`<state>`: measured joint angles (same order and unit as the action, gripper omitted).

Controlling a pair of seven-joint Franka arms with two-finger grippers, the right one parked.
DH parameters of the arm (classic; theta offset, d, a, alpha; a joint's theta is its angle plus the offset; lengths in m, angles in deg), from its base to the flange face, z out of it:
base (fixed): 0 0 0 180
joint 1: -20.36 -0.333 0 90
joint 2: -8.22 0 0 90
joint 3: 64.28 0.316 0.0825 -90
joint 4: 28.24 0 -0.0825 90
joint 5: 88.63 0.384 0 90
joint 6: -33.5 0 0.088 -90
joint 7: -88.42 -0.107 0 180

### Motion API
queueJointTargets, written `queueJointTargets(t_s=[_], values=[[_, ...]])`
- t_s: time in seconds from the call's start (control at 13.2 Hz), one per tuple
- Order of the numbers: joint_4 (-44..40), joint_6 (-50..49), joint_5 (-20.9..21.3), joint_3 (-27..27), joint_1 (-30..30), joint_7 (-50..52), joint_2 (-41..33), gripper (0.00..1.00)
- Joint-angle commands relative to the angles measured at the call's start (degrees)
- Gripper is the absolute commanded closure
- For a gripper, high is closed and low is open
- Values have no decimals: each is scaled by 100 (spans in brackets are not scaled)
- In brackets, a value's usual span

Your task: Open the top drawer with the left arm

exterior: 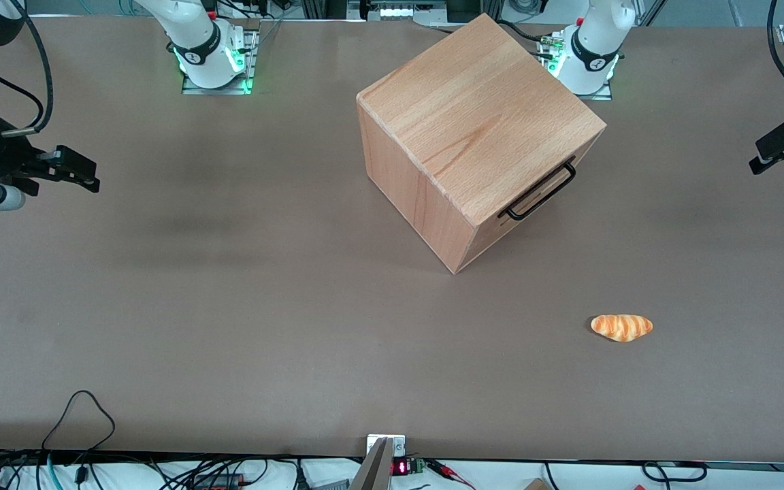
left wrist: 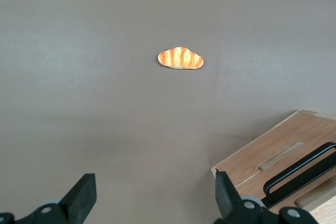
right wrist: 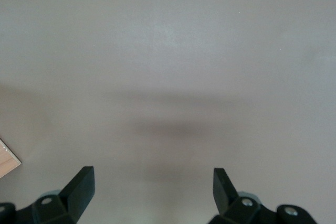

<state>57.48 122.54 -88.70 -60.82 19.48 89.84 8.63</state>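
I see the pincer (exterior: 756, 165) spread wide and holding nothing, up over the table (exterior: 229, 306) at the working arm's end. The top drawer (exterior: 540, 192) sits shut in the cabinet (exterior: 474, 129), its handle (left wrist: 299, 174) apart from the pincer; a bread roll (exterior: 622, 327) lies at the cabinet's five o'clock in the front view.

The working left arm (exterior: 599, 30) is white and round, with a black band that bears a small white mark. Its base glows green near the table's edge. A black cable hangs by it. Its small black two-finger gripper (left wrist: 152, 203) has flat wedge fingers (left wrist: 81, 195), spread wide, with silver screws.
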Motion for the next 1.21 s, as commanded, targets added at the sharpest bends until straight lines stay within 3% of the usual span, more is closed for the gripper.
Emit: queueJointTargets(t_s=[0.0, 0.91, 1.13], values=[[-90, -106, 25, -21, -36, -125, -15, 0], [-267, -106, 7, -91, 34, -107, 143, 0], [-126, -115, 16, -415, 43, -125, 213, 0]])
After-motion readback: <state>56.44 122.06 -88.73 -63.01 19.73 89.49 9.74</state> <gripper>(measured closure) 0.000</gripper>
